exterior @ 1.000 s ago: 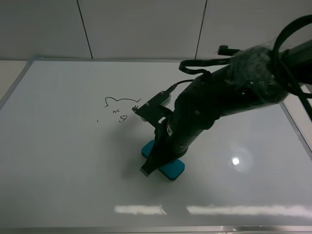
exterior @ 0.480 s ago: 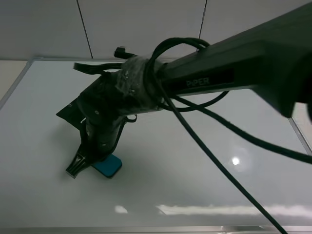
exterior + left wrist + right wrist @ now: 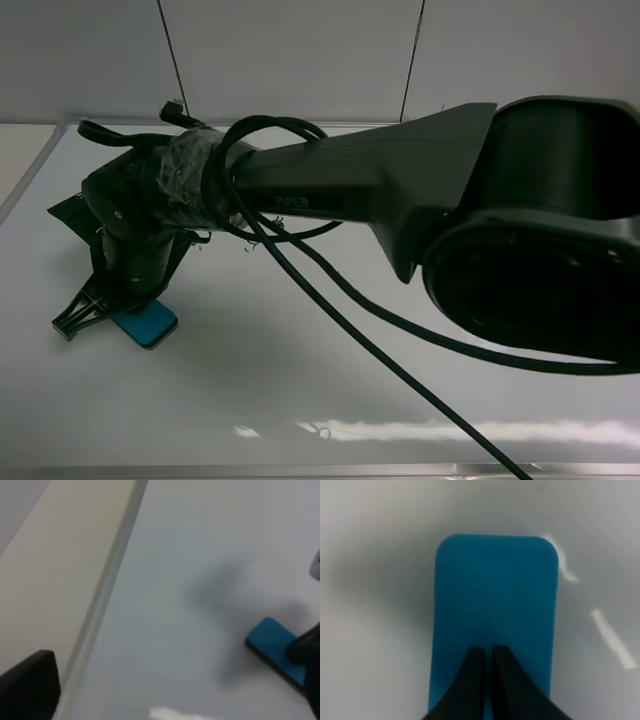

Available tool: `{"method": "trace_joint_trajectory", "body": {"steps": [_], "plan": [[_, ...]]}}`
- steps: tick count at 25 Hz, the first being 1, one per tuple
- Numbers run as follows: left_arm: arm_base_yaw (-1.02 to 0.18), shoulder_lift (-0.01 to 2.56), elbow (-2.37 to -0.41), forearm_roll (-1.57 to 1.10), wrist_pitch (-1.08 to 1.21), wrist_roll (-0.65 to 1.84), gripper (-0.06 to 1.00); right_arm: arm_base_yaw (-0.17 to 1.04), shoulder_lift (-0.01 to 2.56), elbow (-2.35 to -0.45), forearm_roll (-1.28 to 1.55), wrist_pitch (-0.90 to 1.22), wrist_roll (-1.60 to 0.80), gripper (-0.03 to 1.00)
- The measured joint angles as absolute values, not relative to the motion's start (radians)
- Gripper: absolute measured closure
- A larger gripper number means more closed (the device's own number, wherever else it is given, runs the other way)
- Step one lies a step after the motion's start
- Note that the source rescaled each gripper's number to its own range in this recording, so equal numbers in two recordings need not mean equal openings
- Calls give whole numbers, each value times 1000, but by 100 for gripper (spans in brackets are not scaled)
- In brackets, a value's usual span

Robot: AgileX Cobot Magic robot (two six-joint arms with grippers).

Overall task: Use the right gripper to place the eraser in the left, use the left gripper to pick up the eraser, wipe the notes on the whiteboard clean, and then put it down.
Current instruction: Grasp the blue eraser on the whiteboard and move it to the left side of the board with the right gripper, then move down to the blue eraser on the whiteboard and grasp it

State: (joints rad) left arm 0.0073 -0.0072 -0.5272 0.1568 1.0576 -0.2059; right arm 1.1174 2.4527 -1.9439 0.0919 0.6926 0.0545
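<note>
The teal eraser [image 3: 150, 324] lies flat on the whiteboard [image 3: 300, 390], near its left edge. My right gripper [image 3: 75, 320] has reached across from the right and is shut, its tips resting on the eraser's top. In the right wrist view the closed fingertips [image 3: 476, 661] sit over one end of the eraser [image 3: 495, 595]. The left wrist view shows the eraser [image 3: 270, 641] a short way off from my open left gripper [image 3: 165, 700], of which one finger [image 3: 30, 685] shows. The right arm hides most of the notes; a few marks [image 3: 246, 245] peek out.
The board's silver frame [image 3: 102, 605] runs close beside the eraser on the left, with beige table [image 3: 45, 570] beyond it. The bulky right arm and its cables [image 3: 330, 290] stretch over the board's middle. A light wall [image 3: 300, 50] stands behind.
My right arm has swept from the board's middle to its left side, sliding the eraser along under its shut tips. It now covers the doodle.
</note>
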Motion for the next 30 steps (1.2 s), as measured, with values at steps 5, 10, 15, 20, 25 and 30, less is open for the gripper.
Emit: {"method": "trace_joint_trajectory", "body": {"steps": [5, 10, 15, 20, 25, 30], "plan": [[7, -7, -527, 157, 1058, -206, -4, 1116, 2459, -1956, 78, 693, 81, 97], [7, -7, -527, 157, 1058, -206, -4, 1109, 2459, -1956, 77, 690, 107, 97], [7, -7, -527, 157, 1058, -206, -4, 1107, 2454, -1957, 76, 689, 113, 97], [7, -7, -527, 157, 1058, -206, -4, 1097, 2417, -1947, 26, 766, 114, 97], [7, -7, -527, 157, 1058, -206, -4, 1092, 2329, -1940, -39, 833, 114, 97], [7, -7, -527, 157, 1058, -206, -4, 1092, 2226, -1940, -118, 836, 150, 95]]}}
